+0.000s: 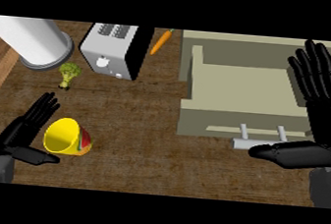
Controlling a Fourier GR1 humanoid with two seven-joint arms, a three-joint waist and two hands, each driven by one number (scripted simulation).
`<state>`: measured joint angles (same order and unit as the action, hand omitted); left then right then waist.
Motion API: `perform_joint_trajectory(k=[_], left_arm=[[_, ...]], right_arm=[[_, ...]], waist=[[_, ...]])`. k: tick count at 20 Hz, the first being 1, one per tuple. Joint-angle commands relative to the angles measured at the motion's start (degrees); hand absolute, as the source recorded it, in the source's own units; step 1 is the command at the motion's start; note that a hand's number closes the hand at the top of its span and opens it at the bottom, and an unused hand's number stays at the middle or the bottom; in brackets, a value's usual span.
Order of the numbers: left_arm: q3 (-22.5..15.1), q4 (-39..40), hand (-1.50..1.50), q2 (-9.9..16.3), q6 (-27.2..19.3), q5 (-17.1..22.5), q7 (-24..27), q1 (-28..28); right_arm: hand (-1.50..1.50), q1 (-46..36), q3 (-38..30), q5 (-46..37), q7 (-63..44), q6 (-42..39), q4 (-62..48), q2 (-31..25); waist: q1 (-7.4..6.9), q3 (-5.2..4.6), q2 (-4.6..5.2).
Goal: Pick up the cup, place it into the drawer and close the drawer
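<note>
Brown wood counter (pixel 144 147) seen from above. Yellow cup (pixel 66 136) standing upright at the lower left, open mouth facing up, a bit of red on its outside, not in the drawer. Left hand (pixel 23 131) just beside the cup on its left, fingers (pixel 41 111) straight and spread, thumb sticking out below the cup, holding nothing. Beige drawer (pixel 230 121) pulled open at the right, with a pale bar handle (pixel 264 141) on its front, nothing to see inside. Right hand (pixel 326 126) over the drawer's right side, fingers straight and pointing up, thumb out to the left near the handle, holding nothing. Silver and black toaster (pixel 115 50) at the top middle, with a round white knob. Big white and grey can (pixel 34 42) at the top left. Small green broccoli (pixel 69 74) below the can. Orange carrot (pixel 160 41) just right of the toaster. No words or labels to read anywhere.
</note>
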<state>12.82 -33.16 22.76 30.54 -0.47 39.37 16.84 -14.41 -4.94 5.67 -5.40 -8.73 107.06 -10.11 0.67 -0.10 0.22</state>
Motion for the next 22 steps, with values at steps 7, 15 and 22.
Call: perform_joint_trajectory(k=[7, 15, 22], left_arm=[[-1.6, 14.5, -1.5, -2.1, -1.1, -4.5, 16.2, 5.5], [-2.3, 18.4, -1.5, -2.8, -1.6, -5.3, 19.3, 7.1], [-3.5, 19.7, -1.5, -4.2, -1.9, -6.6, 23.3, 7.0]], right_arm=[[-1.5, -0.9, 0.3, -0.3, 0.3, 0.2, -1.3, 0.7], [-1.5, -2.4, 1.3, -0.9, -2.7, 0.8, 1.0, 0.5], [-1.5, -1.4, -2.3, 2.1, 0.2, -1.8, -1.9, -1.4]], waist=[[0.9, -0.18, 0.4], [1.12, -0.25, 0.44], [1.3, -0.23, 0.59]])
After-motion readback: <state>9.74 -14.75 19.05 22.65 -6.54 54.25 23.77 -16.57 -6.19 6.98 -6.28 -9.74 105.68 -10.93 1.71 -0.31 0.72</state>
